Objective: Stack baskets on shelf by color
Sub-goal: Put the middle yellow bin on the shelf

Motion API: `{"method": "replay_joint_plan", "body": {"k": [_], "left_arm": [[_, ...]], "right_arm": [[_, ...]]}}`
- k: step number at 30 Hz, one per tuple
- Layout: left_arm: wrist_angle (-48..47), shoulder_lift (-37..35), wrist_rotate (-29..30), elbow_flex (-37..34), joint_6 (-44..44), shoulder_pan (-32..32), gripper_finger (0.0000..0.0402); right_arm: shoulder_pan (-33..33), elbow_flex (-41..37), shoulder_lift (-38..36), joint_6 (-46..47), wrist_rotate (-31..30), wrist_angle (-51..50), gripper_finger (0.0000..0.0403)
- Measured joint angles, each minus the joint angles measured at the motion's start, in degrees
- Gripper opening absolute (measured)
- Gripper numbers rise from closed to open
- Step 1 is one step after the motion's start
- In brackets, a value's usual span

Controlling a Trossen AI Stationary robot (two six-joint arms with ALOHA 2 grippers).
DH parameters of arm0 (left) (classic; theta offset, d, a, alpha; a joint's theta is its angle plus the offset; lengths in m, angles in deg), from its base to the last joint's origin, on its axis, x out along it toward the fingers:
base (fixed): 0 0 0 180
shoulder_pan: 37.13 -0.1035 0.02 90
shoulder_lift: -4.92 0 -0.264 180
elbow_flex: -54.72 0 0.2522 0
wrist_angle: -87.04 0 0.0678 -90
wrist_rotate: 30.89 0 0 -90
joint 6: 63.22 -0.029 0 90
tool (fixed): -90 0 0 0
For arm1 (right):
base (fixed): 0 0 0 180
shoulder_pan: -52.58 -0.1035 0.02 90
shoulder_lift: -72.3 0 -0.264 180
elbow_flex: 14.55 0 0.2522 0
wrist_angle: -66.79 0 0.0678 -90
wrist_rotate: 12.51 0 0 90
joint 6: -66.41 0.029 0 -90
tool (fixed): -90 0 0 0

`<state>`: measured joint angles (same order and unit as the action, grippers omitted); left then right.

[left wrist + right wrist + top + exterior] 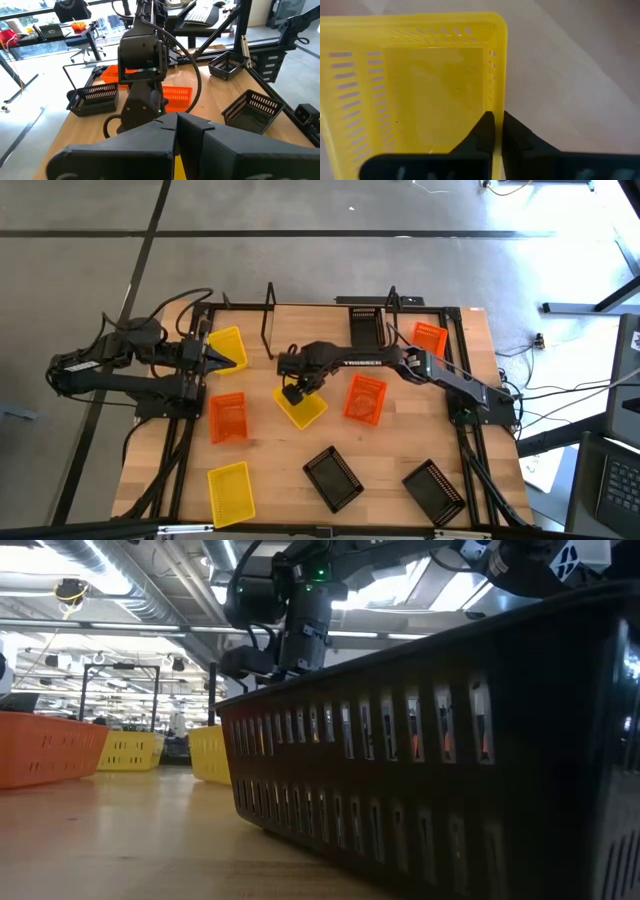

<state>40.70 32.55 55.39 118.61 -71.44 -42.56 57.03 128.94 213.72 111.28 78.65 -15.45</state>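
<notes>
The right gripper [496, 125] pinches the side wall of a yellow basket [300, 408] at centre frame in the high view, fingers nearly together on the rim. The left gripper [238, 363], fingers pressed together and holding nothing, rests at left over another yellow basket [226, 343]. In the low view a black basket [430, 740] fills the right and hides most of the table. The held basket is mesh-sided with a smooth floor. The shelf [330, 330] at upper centre shows only partly behind the arm.

Open-plan lab or workshop: exposed ceiling ducts [130, 590], desks with monitors [50, 31], office chairs [82, 46].
</notes>
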Motion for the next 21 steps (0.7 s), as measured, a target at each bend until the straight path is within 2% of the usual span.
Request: {"method": "replay_joint_plan", "body": {"k": [4,9,14,16,21], "left_arm": [[0.0,0.0,0.0,0.0,0.0,0.0,0.0],[0.0,0.0,0.0,0.0,0.0,0.0,0.0],[0.0,0.0,0.0,0.0,-0.9,0.0,0.0],[0.0,0.0,0.0,0.0,-1.4,0.0,0.0],[0.0,0.0,0.0,0.0,-1.5,0.0,0.0]], "right_arm": [[0.7,0.4,-0.6,0.0,0.3,-1.0,0.0006],[1.0,5.3,-1.8,2.5,1.2,-8.1,0.0004],[1.5,4.6,-7.0,4.1,0.9,-9.5,0.0003],[2.0,4.6,-8.9,5.8,-1.5,-10.1,0.0003],[4.2,4.6,-12.5,10.5,-11.6,-10.7,0.0003]]}}
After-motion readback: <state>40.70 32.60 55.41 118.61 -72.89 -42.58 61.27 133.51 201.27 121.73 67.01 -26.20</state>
